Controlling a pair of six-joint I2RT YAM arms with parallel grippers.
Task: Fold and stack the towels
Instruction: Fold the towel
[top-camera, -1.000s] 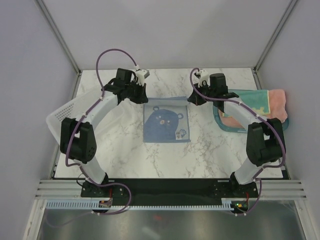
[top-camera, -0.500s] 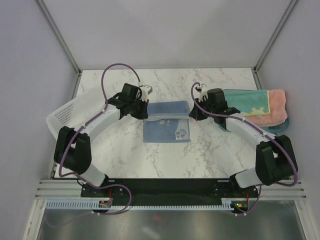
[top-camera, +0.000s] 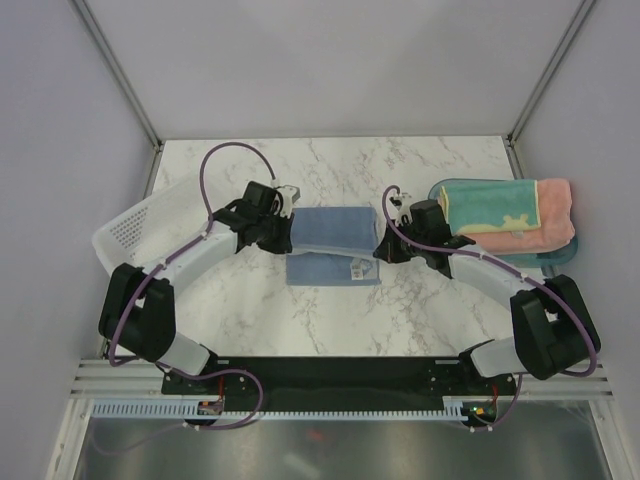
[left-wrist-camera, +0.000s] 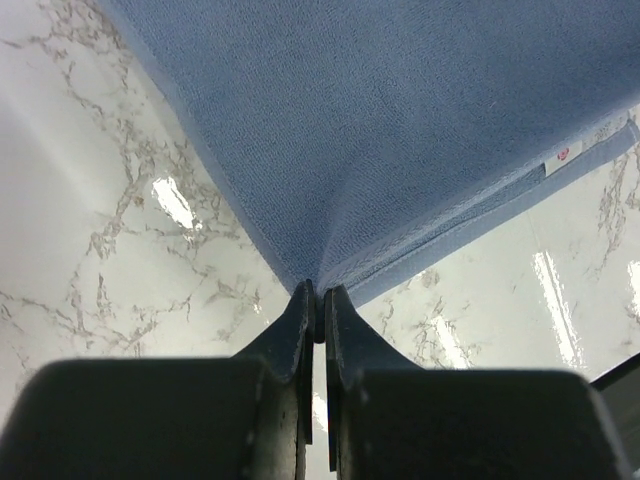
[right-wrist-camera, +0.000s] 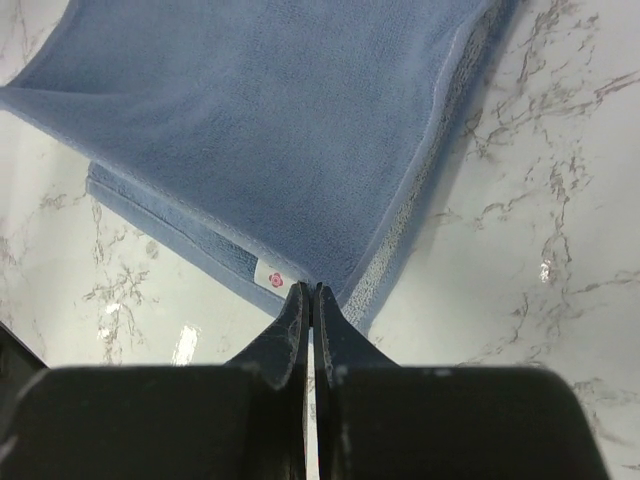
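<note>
My left fingers (left-wrist-camera: 316, 302) and right fingers (right-wrist-camera: 308, 298) clamped shut on blue-grey towel (top-camera: 330, 228) corners, held over half lying on counter (top-camera: 250, 300), lining up fold.

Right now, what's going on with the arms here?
Both arms are folding the blue towel. The left gripper and right gripper are each shut on a corner of it, holding the upper layer over the lower one. A strip of the lower layer shows at the near side, so the fold isn't laid flat yet. A yellow-teal towel and a pink towel lie folded on the tray at right.
</note>
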